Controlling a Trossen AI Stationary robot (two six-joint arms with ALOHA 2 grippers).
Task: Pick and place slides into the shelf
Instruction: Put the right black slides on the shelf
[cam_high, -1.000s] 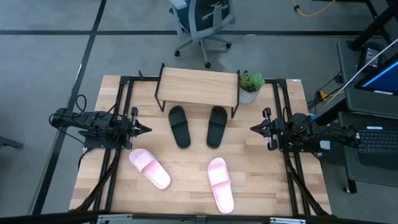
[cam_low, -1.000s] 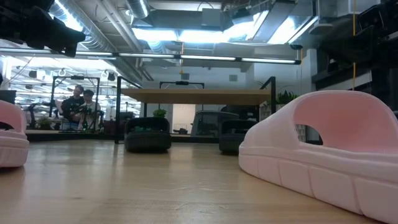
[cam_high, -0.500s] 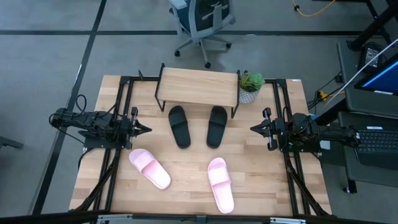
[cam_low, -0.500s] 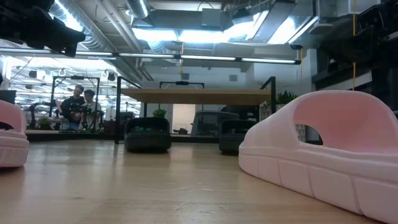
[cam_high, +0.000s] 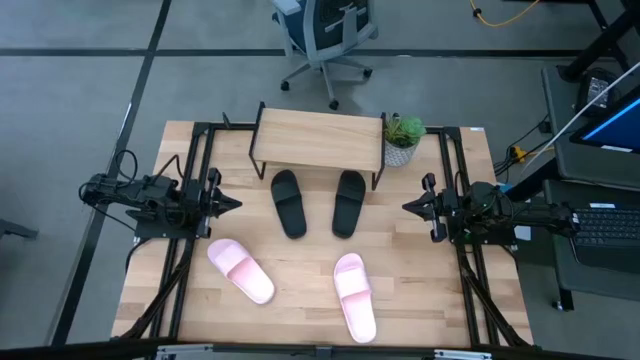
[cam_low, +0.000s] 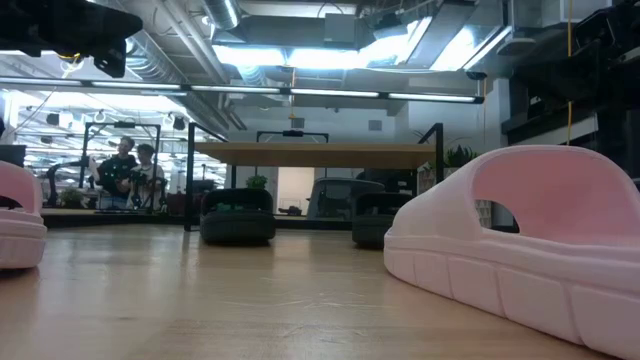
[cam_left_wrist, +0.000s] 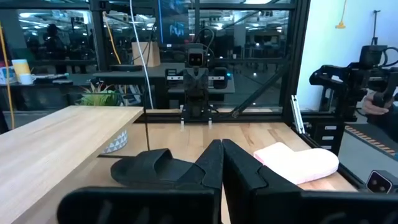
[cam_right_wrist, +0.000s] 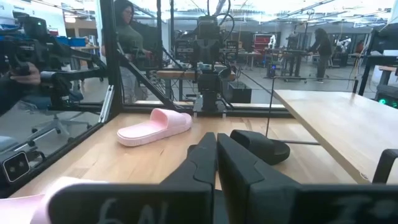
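**A:** How are the arms being held?

**B:** Both are being kept high and level at the table's (cam_high: 400, 250) side edges, pointed inward at each other. The left gripper (cam_high: 232, 206) is being held pressed shut, nothing in it. The right gripper (cam_high: 408, 206) is being held with its fingers together too, and nothing is being carried.

**A:** And the slides — where are they being seen relative to the shelf?

**B:** The shelf (cam_high: 318, 138) — a pale wooden plank on thin black metal legs — is standing at the far edge. Just in front of it two matte black slides are lying side by side, the left black slide (cam_high: 289, 202) and the right black slide (cam_high: 348, 202), toes towards the shelf, neither under it. Farther from the shelf, towards the near edge, the left pink slide (cam_high: 241, 271) is lying angled, and the right pink slide (cam_high: 355, 297) is lying roughly straight. Their wide straps are smooth and rounded, with ribbed soles seen in the low view.

**A:** Relative to the grippers?

**B:** The black pair is lying between the two grippers, apart from both. The left pink slide is lying near the left gripper, on the side away from the shelf; no slide is being touched. A small potted plant (cam_high: 402, 138) is standing just beside the shelf's right end.
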